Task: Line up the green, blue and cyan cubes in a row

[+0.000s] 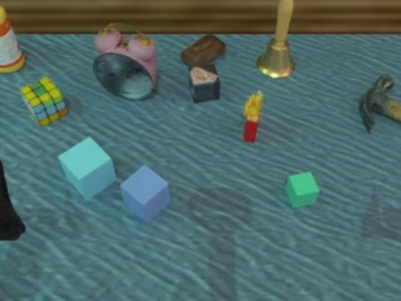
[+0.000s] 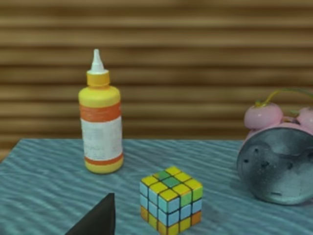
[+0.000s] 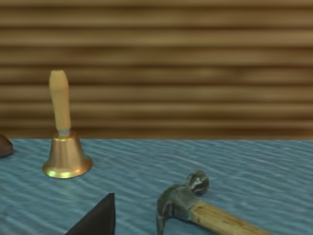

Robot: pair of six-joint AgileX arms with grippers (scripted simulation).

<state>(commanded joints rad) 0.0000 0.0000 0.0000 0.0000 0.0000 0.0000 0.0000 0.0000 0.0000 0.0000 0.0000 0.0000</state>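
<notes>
Three plain cubes rest on the blue table in the top view. At the left stands the pale cyan cube (image 1: pixel 87 167), the largest. The periwinkle blue cube (image 1: pixel 145 192) sits just right of it and slightly nearer, a small gap between them. Far off to the right is the small green cube (image 1: pixel 302 189). My left arm (image 1: pixel 7 213) shows as a dark shape at the left edge, away from all the cubes. My left gripper (image 2: pixel 122 231) and right gripper (image 3: pixel 122 231) each show one dark finger (image 2: pixel 100 220) (image 3: pixel 100 220) with nothing beside it. Neither wrist view shows a task cube.
Along the back stand a yellow bottle (image 1: pixel 7 44), a multicoloured puzzle cube (image 1: pixel 44 100), a pink alarm clock (image 1: pixel 125 66), a dark cube with a pink top (image 1: pixel 204 83), a brown block (image 1: pixel 203 49), a brass bell (image 1: pixel 276 56), a red-and-yellow toy (image 1: pixel 252 116) and a hammer (image 1: pixel 379 103).
</notes>
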